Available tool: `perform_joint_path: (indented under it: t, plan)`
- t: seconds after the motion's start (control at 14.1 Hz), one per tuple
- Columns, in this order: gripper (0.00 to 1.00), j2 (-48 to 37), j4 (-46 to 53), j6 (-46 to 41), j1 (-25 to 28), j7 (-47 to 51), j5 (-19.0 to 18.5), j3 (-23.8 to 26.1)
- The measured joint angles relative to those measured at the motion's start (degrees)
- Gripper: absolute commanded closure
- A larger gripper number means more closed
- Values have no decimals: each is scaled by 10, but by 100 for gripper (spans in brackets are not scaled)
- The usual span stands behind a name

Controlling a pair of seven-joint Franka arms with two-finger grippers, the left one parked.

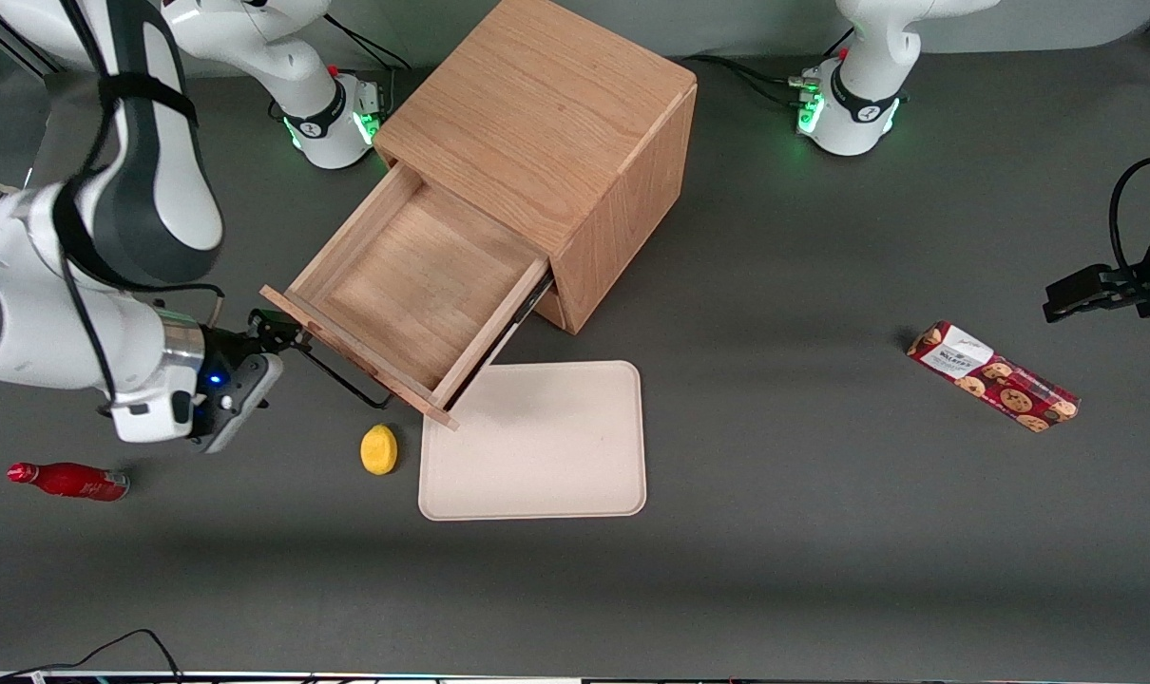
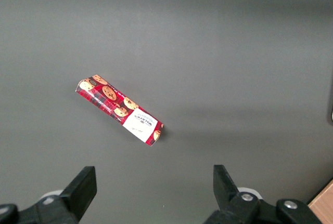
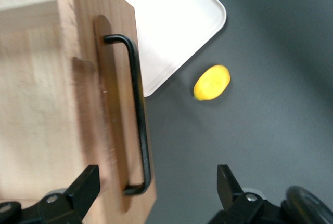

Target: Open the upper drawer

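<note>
Pincer spread by upper drawer handle; lemon, tray near

The bottom drawer is hidden under the pulled-out upper drawer. The gripper is cut off by the wrist view's edge.

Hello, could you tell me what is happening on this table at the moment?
The working arm is dealing with the upper drawer of the wooden cabinet. The drawer stands pulled well out, and its tray looks empty. The gripper sits open at one end of the dark handle, its fingers apart and not clamped on it. A lemon and a cream tray lie on the table, nearer the front camera than the drawer.
</note>
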Motion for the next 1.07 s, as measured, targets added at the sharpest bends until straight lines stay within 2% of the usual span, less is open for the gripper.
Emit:
perform_joint_path:
  t: [0.14, 0.36, 0.43, 0.57, 0.78, 1.07]
  plan:
    - [0, -26, 5, -29, 1, 144, -39, 13]
    - [0, -56, 5, -39, 3, 373, -137, 81]
    - [0, -61, 5, -40, 5, 423, -162, 98]
    - [0, -66, 5, -40, 4, 445, -177, 100]
    - [0, -89, -1, -44, -11, 457, -177, 82]
    - [0, -177, -76, -39, -24, 509, -177, 81]
